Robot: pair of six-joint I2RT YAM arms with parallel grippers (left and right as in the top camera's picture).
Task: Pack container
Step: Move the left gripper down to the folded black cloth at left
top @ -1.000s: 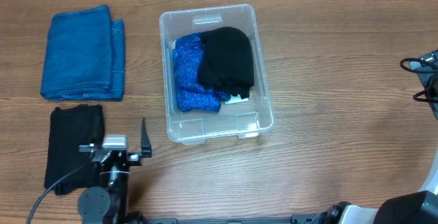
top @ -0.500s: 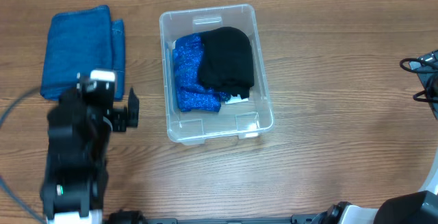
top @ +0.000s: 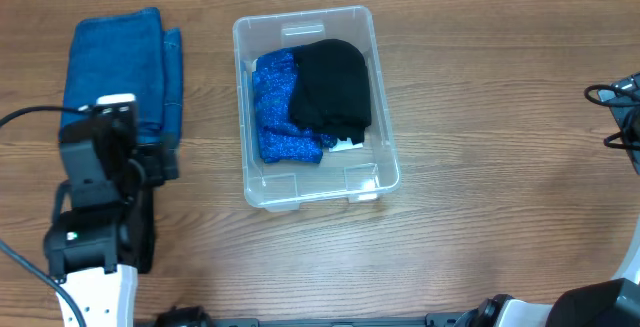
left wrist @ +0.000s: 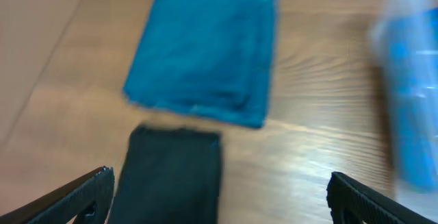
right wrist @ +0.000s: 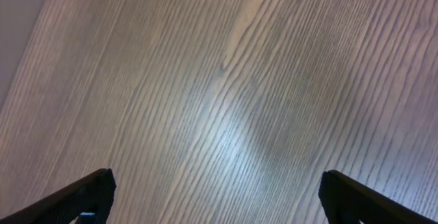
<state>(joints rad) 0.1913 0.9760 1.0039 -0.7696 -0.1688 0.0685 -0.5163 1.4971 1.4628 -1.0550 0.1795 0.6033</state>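
The table [right wrist: 226, 101] is showing smooth wood grain, catching a soft sheen beneath the right gripper [right wrist: 217, 177]. Ahead of the left gripper [left wrist: 219, 179], the blue towel [left wrist: 205, 53] is reading as matt, nappy cloth; the black cloth [left wrist: 174, 176] nearer it is looking matt too. To its right, the container [top: 385, 182] is showing clear, glossy plastic.

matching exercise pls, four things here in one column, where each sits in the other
1 clear rectangular plastic container
2 folded teal-blue towel
3 folded black cloth
4 speckled bright blue cloth

a below the left arm's open fingers
b middle of the wooden table
c in the container beside a black garment
d on the table, beyond the black cloth

Pairs: 1-b, 2-d, 3-a, 4-c
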